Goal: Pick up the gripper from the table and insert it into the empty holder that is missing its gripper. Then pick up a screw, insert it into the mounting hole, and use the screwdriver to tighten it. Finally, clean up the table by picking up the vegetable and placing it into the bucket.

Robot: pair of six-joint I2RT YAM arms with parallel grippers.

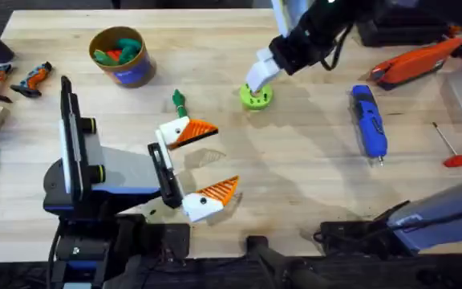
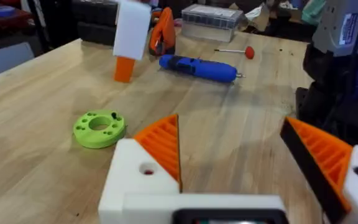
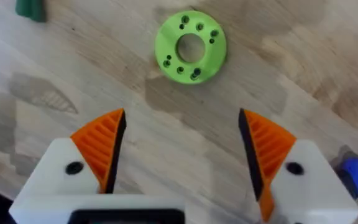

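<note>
The right gripper (image 3: 182, 155) is held wide open and empty above the green disc (image 3: 190, 45), bare tabletop all round. The left gripper (image 1: 204, 164) is likewise spread, empty. The screwdriver (image 1: 369, 122) lies well apart; the vegetable (image 1: 178, 101) near the bucket (image 1: 119, 54).

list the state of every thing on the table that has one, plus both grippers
left gripper: open, raised over the table, holding nothing
right gripper: open, above the lime-green disc, holding nothing
screwdriver: lying flat on the table, untouched
vegetable: lying on the table, not in the bucket
bucket: upright, open top, colourful items inside
red-handled tool: lying flat
lime-green disc: flat on the table, holes up
</note>
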